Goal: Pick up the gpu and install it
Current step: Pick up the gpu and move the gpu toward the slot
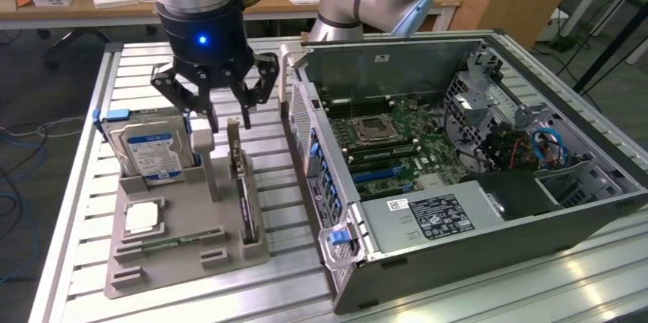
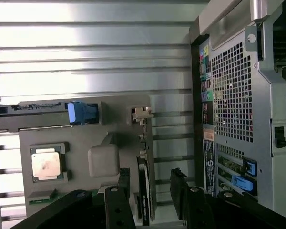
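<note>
While the gripper [image 1: 229, 113] hung over the grey holder [image 1: 172, 266], its 2 fingers [image 2: 117, 207] stood apart, open. 1 sat on each side of the gpu [image 1: 243, 186], and nothing was gripped. The wrist view showed a gap between each finger and the card.

- gpu: stood on its long edge in a slot of the holder, metal bracket end toward the arm's base. This was the holder's side nearest the computer case [image 1: 405, 69].
- Room: a narrow strip of bare slatted table [image 1: 132, 80] ran between the holder's edge and the case's perforated rear face. A grey post [image 1: 202, 145] rose just beside the card on the exterior view's left. The case lay with its side open.
- Hard drive [image 1: 152, 148]: upright at the holder's far end, well apart from the card. A processor chip [image 1: 142, 218] lay flat beside the post.
- Writing: blue-and-white label on the drive, black label [image 1: 438, 215] inside the case and white print along the card's edge, none of it readable.
</note>
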Controlling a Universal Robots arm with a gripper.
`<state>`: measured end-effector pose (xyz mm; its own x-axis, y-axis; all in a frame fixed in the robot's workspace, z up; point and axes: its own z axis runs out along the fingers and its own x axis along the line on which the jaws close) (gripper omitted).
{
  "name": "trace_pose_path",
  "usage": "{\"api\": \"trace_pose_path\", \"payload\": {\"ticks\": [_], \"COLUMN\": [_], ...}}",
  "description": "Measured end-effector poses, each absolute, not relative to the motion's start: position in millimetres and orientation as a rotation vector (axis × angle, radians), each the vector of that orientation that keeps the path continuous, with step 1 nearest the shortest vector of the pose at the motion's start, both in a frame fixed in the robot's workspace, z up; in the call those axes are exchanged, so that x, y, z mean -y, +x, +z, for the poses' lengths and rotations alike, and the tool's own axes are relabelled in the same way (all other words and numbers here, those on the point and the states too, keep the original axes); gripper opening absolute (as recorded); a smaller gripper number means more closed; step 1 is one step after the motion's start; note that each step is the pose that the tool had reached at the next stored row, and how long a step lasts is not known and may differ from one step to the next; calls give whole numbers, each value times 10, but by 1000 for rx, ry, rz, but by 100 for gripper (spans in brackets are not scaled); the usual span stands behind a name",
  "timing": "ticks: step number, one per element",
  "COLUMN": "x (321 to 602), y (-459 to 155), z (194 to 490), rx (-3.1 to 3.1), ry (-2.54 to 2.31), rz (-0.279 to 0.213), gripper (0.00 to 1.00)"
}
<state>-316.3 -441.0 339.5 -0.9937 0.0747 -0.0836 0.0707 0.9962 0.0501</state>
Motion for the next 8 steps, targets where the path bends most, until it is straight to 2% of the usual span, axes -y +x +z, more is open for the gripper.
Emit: {"api": "trace_pose_path", "payload": {"ticks": [8], "x": [4726], "y": [-3159], "z": [3340], "rx": [-3054], "ry": [111], "rz": [72], "gripper": [47]}}
